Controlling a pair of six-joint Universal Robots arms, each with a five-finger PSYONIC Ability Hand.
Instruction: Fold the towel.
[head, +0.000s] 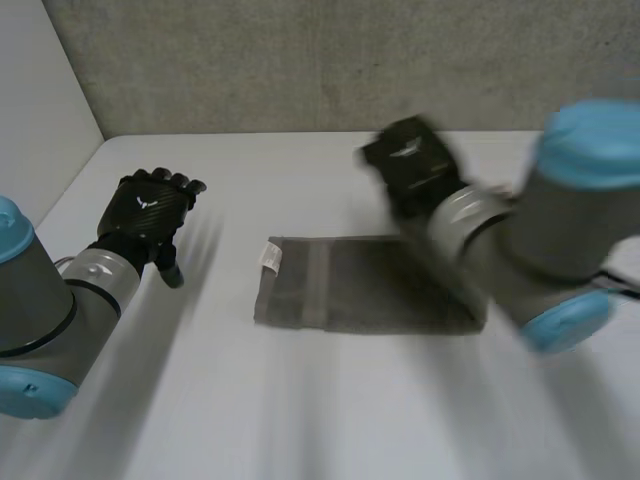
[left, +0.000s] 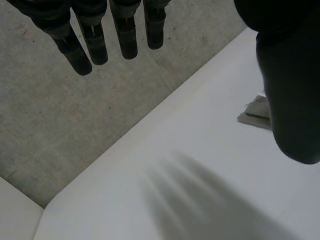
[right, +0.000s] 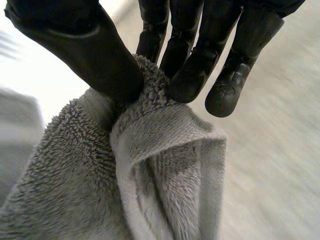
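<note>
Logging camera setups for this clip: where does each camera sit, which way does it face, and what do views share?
Head view: between and behind the arms, looking down at the white table and folded grey terry towel; both arms, left hand and right hand show.
Left wrist view: on the left wrist, facing table and grey wall past its straight fingers.
Right wrist view: on the right wrist, facing its fingers and thumb pinching the towel.
Shared: head and left wrist views both show the towel's white label.
</note>
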